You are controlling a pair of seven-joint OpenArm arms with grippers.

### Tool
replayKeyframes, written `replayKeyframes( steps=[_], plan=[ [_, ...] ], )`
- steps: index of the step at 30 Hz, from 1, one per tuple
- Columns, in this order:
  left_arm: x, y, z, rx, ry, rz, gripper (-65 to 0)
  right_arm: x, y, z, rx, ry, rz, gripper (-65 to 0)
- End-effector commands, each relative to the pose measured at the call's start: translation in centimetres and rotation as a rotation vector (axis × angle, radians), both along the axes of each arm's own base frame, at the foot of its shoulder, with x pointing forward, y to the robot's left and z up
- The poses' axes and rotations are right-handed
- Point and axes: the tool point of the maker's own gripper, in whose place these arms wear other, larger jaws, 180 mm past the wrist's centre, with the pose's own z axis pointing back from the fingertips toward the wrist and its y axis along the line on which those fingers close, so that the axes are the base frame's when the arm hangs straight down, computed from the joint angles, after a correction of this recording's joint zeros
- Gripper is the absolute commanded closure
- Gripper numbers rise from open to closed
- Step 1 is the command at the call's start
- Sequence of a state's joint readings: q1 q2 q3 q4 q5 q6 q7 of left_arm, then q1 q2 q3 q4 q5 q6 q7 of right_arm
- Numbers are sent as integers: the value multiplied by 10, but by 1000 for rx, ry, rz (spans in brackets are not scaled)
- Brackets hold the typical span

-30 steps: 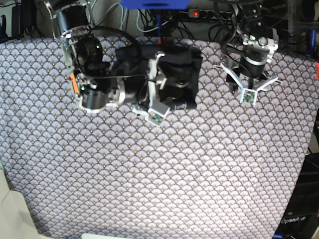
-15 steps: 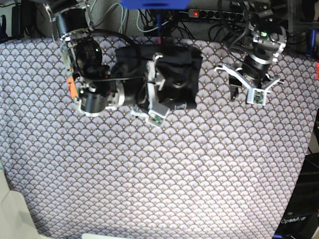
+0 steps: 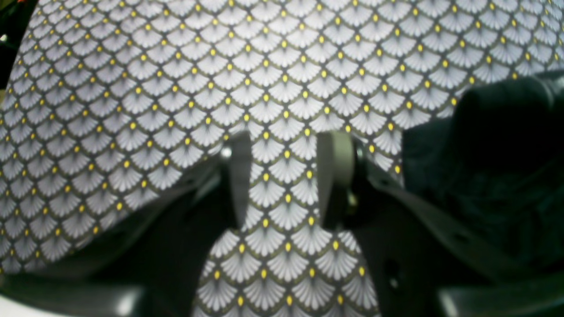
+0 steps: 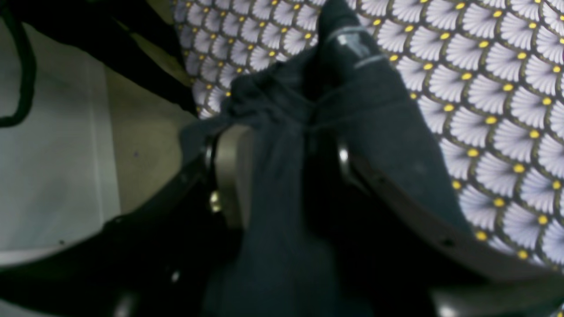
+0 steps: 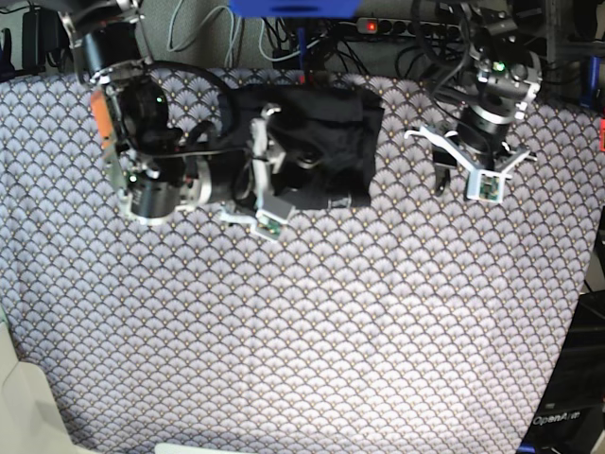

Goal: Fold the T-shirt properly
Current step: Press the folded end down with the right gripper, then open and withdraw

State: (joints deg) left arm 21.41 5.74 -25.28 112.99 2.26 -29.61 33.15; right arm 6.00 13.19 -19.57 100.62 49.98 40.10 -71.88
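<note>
At the far edge of the tablecloth (image 5: pixel 312 331), left of centre, the right gripper (image 5: pixel 262 175) lies over the folded black T-shirt (image 5: pixel 331 132), jaws apart with dark cloth below them; they hold nothing. To the right, the left gripper (image 5: pixel 466 170) hangs clear of the shirt, jaws part open, only patterned cloth between its 2 fingers (image 3: pixel 238 176).

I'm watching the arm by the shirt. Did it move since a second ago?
Yes. In the base view the right gripper has slid left over the T-shirt, toward the tablecloth's left edge. The shirt looks about where it was.
</note>
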Motion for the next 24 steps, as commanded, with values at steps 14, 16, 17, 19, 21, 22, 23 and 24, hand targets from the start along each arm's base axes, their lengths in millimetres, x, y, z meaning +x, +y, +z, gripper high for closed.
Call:
replayKeyframes(
  steps=[14, 16, 17, 19, 21, 22, 23, 24],
  plan=[
    [17, -26, 31, -157, -125, -50, -239, 22, -19, 47, -49, -207, 41, -259],
    [17, -26, 31, -158, -126, -50, -239, 22, -27, 43, -73, -204, 38, -259],
    [17, -24, 31, -149, -126, -54, -239, 22, -32, 41, -90, -201, 37, -259],
    [17, -19, 31, -130, -123, -60, -239, 17, -40, 34, -103, -185, 33, -258],
    [17, -18, 31, -124, -123, -62, -239, 18, -50, 32, -116, -186, 22, -258],
    [17, -17, 31, -123, -123, -63, -239, 17, -55, 30, -124, -181, 10, -258],
    [17, -17, 31, -122, -122, -63, -239, 18, -59, 30, -125, -180, -5, -258],
    [17, -17, 28, -123, -114, -62, -239, 20, -64, 30, -127, -178, -24, -258]
  ],
)
